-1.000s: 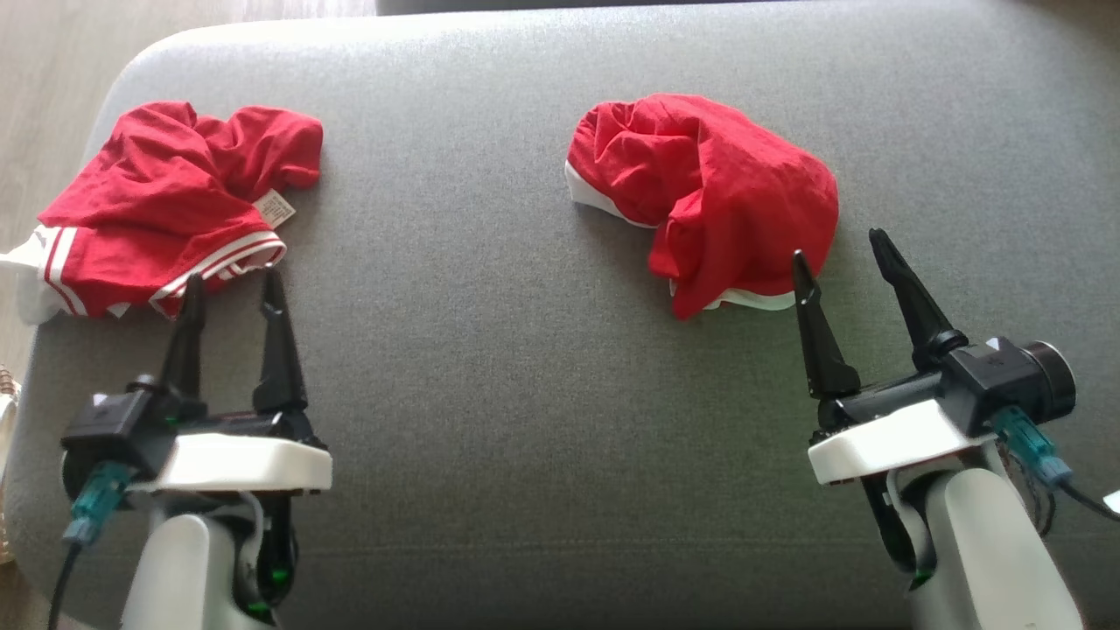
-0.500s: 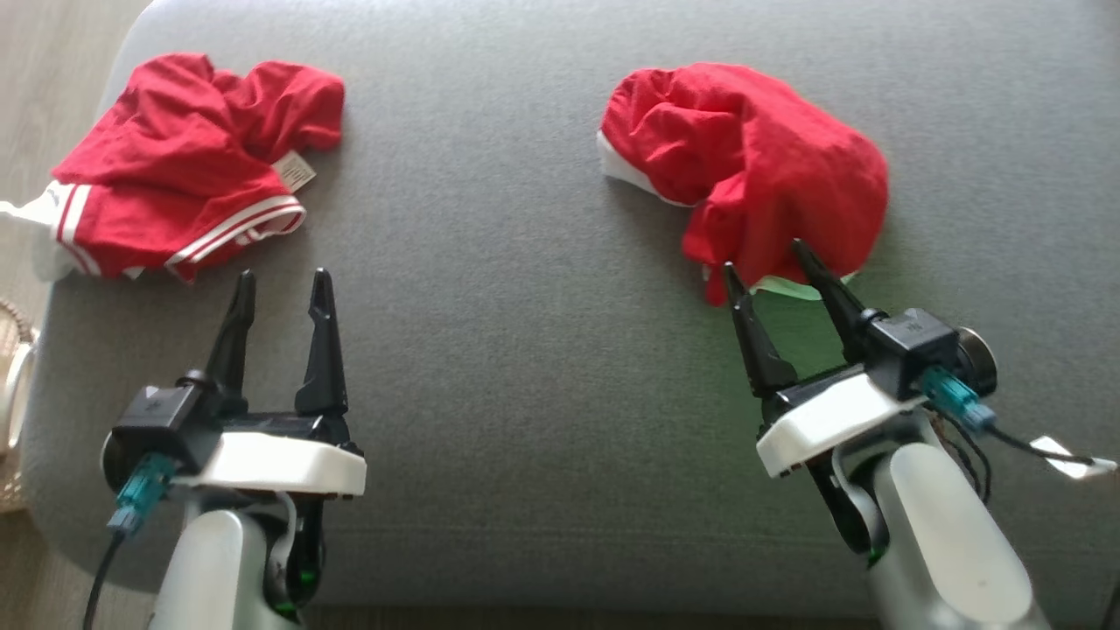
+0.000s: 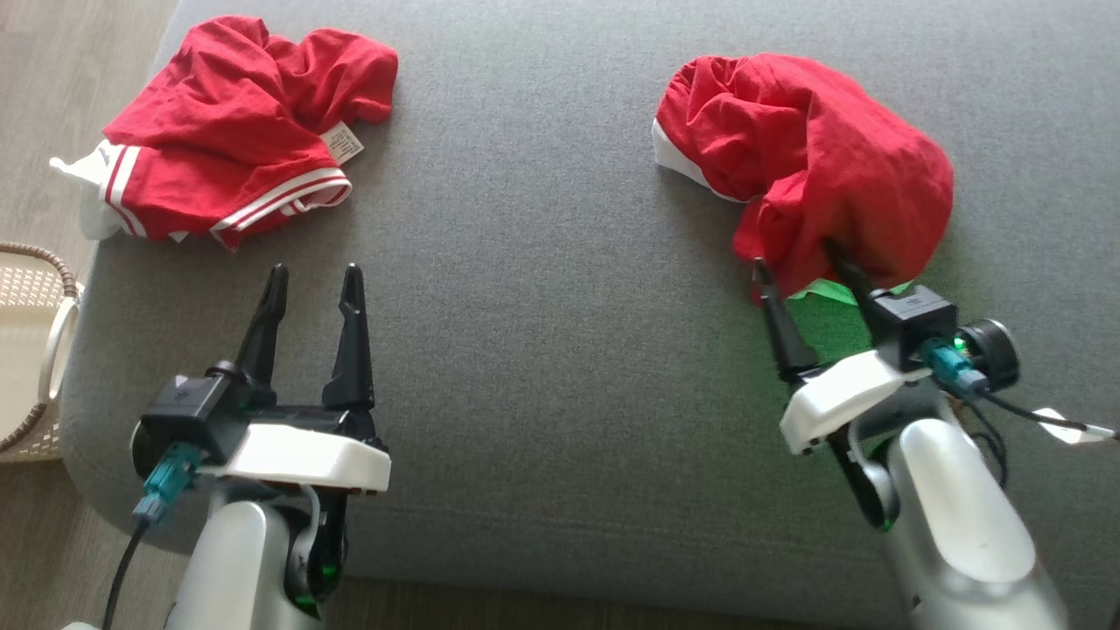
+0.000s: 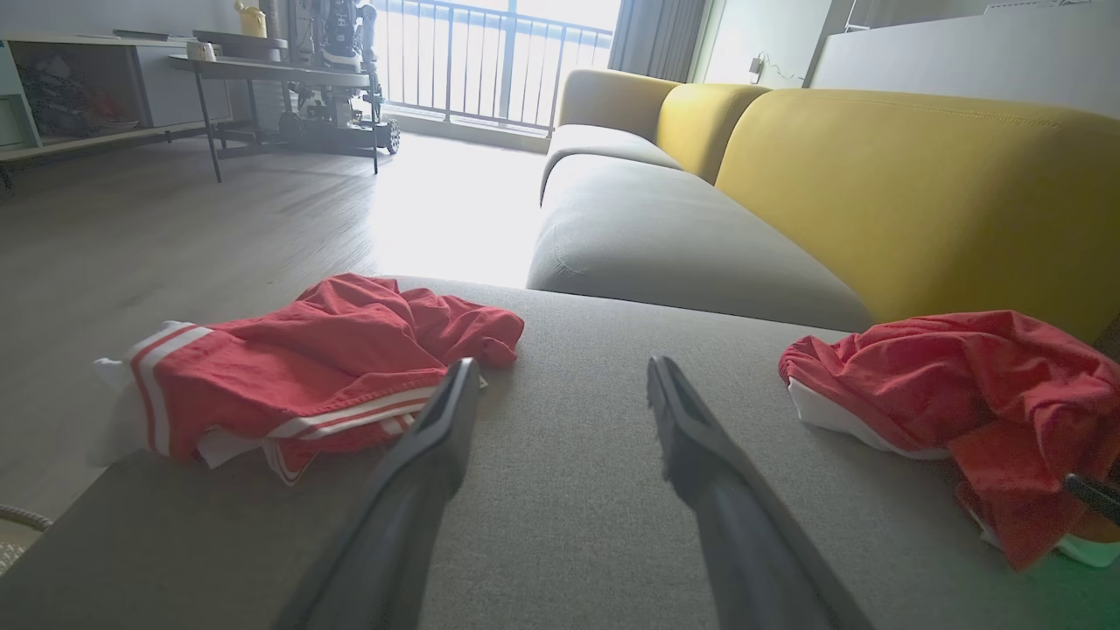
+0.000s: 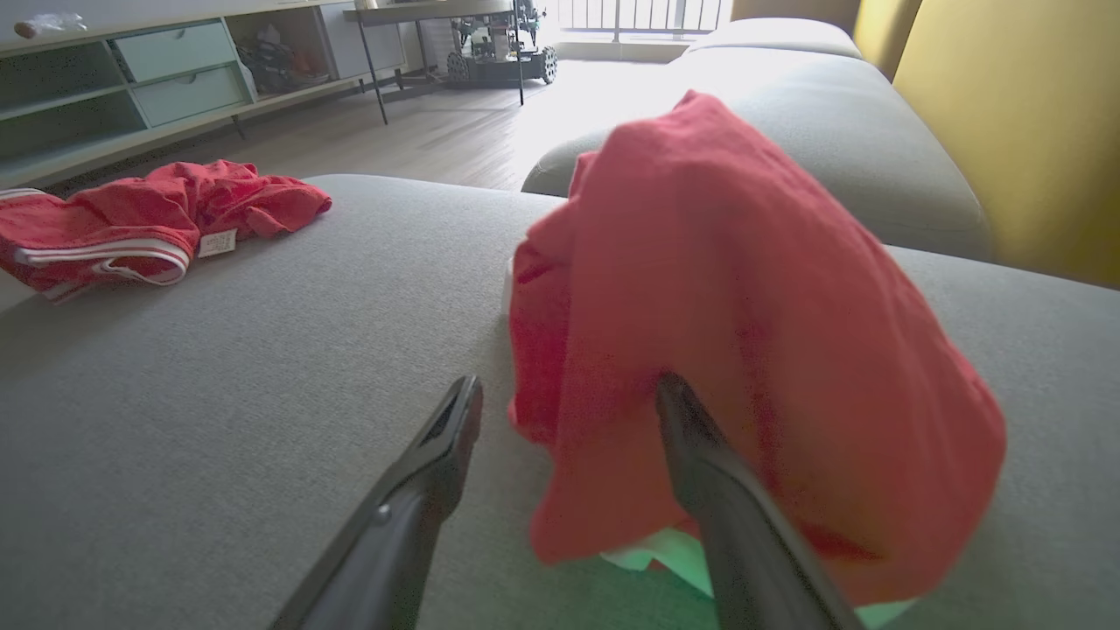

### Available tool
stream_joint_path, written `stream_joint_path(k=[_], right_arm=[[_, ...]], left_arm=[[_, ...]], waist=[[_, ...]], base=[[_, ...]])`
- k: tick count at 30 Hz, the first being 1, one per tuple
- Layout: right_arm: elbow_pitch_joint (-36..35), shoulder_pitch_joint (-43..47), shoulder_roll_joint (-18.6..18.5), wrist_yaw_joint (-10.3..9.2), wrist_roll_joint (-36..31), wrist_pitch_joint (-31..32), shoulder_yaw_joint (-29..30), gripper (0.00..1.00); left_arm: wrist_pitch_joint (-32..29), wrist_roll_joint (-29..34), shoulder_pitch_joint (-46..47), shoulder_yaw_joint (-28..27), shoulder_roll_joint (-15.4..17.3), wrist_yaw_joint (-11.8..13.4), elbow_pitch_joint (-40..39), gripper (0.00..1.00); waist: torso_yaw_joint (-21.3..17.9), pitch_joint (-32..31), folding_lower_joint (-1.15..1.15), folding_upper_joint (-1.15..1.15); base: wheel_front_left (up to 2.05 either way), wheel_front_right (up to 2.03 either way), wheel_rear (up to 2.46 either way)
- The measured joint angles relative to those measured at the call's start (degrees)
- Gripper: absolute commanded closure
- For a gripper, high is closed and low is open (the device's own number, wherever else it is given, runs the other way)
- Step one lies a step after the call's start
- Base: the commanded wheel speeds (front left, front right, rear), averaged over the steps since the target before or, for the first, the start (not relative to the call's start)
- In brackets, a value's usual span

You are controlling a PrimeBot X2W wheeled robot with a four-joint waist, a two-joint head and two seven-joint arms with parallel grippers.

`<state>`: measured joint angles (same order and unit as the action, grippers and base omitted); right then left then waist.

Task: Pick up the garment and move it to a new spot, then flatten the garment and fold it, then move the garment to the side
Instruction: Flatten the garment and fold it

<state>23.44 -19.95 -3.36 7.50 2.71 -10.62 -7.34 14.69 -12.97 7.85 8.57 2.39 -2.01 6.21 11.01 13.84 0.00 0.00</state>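
Observation:
A crumpled red garment (image 3: 814,157) with white trim lies at the right of the grey cushion (image 3: 542,367). My right gripper (image 3: 796,258) is open at the garment's near edge. Its left finger rests on the cushion beside the cloth, and its right fingertip is tucked against the cloth's hanging fold. In the right wrist view the garment (image 5: 744,297) bulges over the right finger, with the right gripper (image 5: 567,389) straddling its edge. My left gripper (image 3: 315,273) stands open over bare cushion, holding nothing.
A second red garment (image 3: 236,122) with white stripes and a label lies at the cushion's left end, just beyond my left gripper. A wicker basket (image 3: 35,350) stands on the floor by that end. A yellow sofa back (image 4: 919,192) rises behind the cushion.
The camera has shifted. My right gripper has come down and to the left, to the right garment's near edge, with one finger now against the cloth. The left gripper keeps its open pose.

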Motion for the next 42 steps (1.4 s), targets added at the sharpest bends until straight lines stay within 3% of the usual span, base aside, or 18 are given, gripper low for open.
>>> stream_joint_path(k=[12, 13, 14, 15, 24, 34, 38, 42], right_arm=[[4.53, -1.95, -0.14, 0.00, -1.94, -0.76, 3.71, 0.00], [4.83, -2.02, -0.14, 0.00, -2.45, -0.76, 4.00, 0.04], [5.16, -2.01, -0.12, 0.00, -2.86, -0.82, 4.24, 0.55], [5.47, -2.01, -0.12, 0.00, -3.28, -0.99, 4.70, 0.98], [3.14, -1.97, -0.14, 0.00, -2.65, -2.63, 3.53, 1.00], [-6.99, -3.32, -0.18, 0.00, 2.44, -2.27, -7.84, 1.00], [-12.11, -7.71, -0.20, 0.00, 5.84, 0.56, -13.71, 1.00], [-17.16, -14.13, -0.32, 0.00, 11.58, 3.46, -15.35, 1.00]], left_arm=[[0.00, -0.29, 1.10, 1.16, 0.00, -0.03, 0.66, 0.00], [0.00, -0.29, 1.14, 1.60, 0.00, -0.03, 0.81, 0.00], [0.00, -0.29, 1.15, 1.85, -0.02, -0.03, 0.88, 0.00], [0.00, -0.29, 1.15, 1.88, -0.03, -0.03, 0.89, 0.00], [0.00, -0.29, 0.15, 0.12, -0.01, -0.04, 1.29, 0.00], [0.00, -1.12, -1.70, 0.40, 0.01, 0.07, 1.18, 0.00], [0.00, -1.83, -3.40, 0.46, 0.01, 0.55, 1.14, 0.00], [0.00, -2.34, -4.14, 0.46, 0.03, 1.00, 1.02, 0.00]], waist=[[1.13, 0.85, 0.00, 0.00], [1.36, 0.83, 0.00, 0.00], [1.57, 0.76, 0.00, 0.00], [1.73, 0.63, 0.00, 0.00], [0.64, -2.20, 0.00, 0.00], [-2.54, -6.78, 0.00, 0.00], [-3.84, -8.64, 0.00, 0.00], [-4.71, -9.71, 0.00, 0.00]], base=[[0.00, 0.00, 0.00], [0.00, 0.00, 0.00], [0.00, 0.00, 0.00], [0.00, 0.00, 0.00], [0.00, 0.00, 0.00], [0.00, 0.00, 0.00], [0.00, 0.00, 0.00], [0.00, 0.00, 0.00]])
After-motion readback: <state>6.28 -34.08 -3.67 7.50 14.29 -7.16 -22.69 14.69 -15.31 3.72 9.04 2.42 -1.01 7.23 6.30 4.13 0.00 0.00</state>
